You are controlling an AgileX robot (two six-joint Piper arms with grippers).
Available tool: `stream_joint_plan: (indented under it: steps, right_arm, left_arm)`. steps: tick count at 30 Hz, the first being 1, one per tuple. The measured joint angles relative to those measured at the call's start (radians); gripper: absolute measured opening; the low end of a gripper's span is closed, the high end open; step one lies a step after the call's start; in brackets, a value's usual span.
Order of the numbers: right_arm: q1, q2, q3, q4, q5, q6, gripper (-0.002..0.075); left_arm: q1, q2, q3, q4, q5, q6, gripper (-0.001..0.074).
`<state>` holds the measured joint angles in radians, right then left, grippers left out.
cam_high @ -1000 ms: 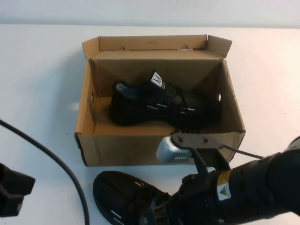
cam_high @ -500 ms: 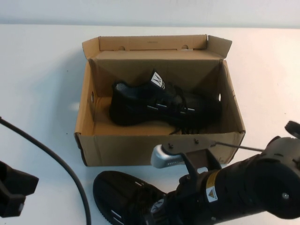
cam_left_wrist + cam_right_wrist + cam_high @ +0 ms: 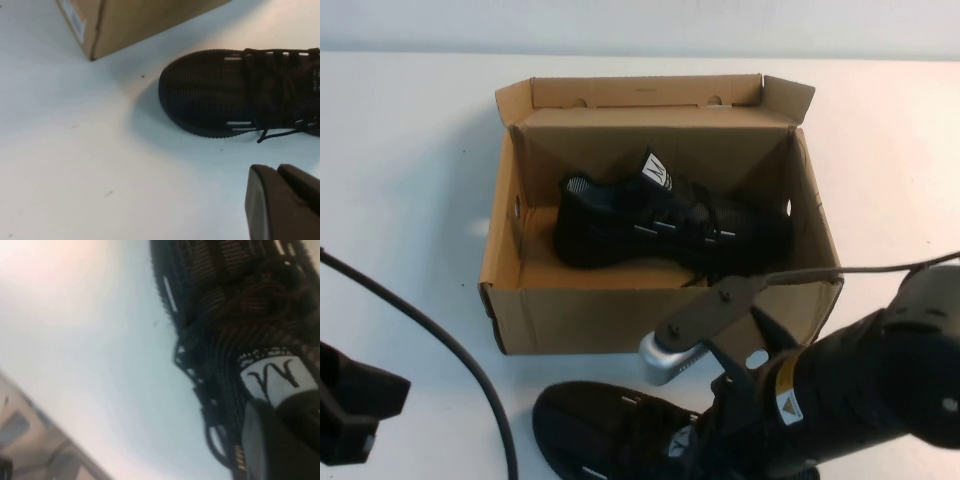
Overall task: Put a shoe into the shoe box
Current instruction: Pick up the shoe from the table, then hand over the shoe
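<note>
Black knit met us first: the shoe (image 3: 610, 435) lay on the white table (image 3: 410, 180) at the near edge, just in front of the shoe box (image 3: 570, 315), toe toward our left. We counted two sneakers in all, this one outside and its mate (image 3: 665, 225) lying inside the box on its floor. Our right gripper (image 3: 705, 450) was down on the near shoe at its tongue, its pincer drawn closed onto the shoe there; the right wrist view showed a dark finger (image 3: 280, 440) pressed against the white tongue label (image 3: 277, 374), which bore a black angular mark we could not read as letters. Our left gripper (image 3: 355, 400) hung raised at the near left, off the shoe, its jaws closed with nothing in them; a black cable (image 3: 440, 350) curved past it. Only the left wrist view showed the near shoe's short white side dashes (image 3: 239, 123) clearly, and a small printed label (image 3: 77, 17) on the box corner, too blurred to read. Farther back, the box flap (image 3: 650, 92) stood open.
</note>
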<state>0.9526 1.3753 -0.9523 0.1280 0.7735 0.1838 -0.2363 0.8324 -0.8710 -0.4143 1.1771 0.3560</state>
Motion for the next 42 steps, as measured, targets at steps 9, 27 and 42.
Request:
stream_joint_plan:
  steps: [9, 27, 42]
  right_arm:
    - [0.000, -0.025, -0.167, 0.026, 0.169, -0.148, 0.0007]
    - [0.000, -0.025, -0.449, -0.023, 0.315, -0.211, 0.0006]
    - [0.000, -0.058, -0.500, -0.183, 0.412, -0.213, 0.0006]
  left_arm:
    - [0.000, 0.000, 0.000, -0.130, 0.000, 0.086, 0.0001]
    - [0.000, 0.001, 0.000, -0.237, -0.219, -0.021, 0.0562]
    - [0.000, 0.103, 0.000, -0.282, -0.289, -0.066, 0.0561]
